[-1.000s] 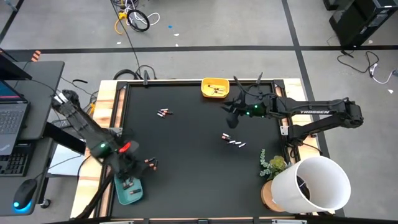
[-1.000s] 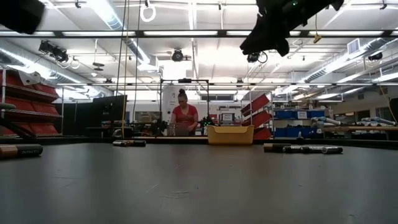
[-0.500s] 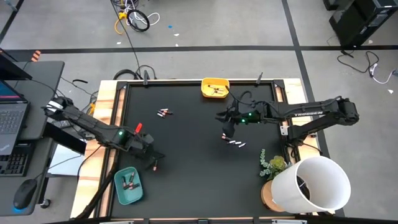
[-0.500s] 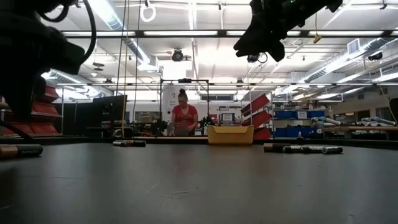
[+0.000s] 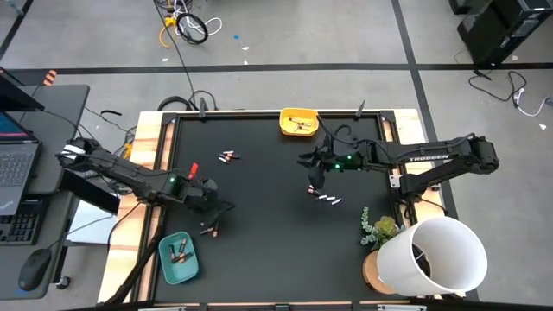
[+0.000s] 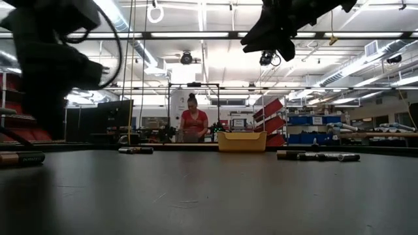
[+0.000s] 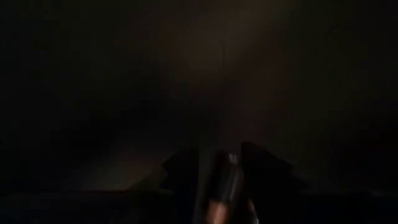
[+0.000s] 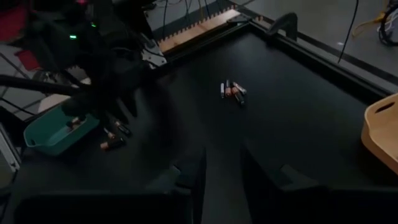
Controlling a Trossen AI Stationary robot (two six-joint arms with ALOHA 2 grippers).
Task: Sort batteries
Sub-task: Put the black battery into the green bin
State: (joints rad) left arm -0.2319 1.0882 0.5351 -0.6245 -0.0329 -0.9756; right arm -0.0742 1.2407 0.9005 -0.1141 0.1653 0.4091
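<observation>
Two copper-and-black batteries lie on the black table just beyond the teal tray, which holds a few more. My left gripper hangs open just above them, pointing steeply down. In the left wrist view one battery shows between its fingertips; no touch can be seen. My right gripper hovers open and empty over a row of silvery batteries. Another small group lies toward the far left. The yellow tray stands at the far edge.
A white bucket and a small plant stand at the table's near right corner. Wooden rails frame the black mat. In the low view a person stands far behind the table.
My left gripper has swung from above the teal tray toward the table's right and far side, sinking and rolling its wrist, and now hangs over the loose copper-and-black batteries. My right gripper has drifted a little toward the row of silvery batteries. The batteries in the teal tray have shifted; no loose battery has moved.
</observation>
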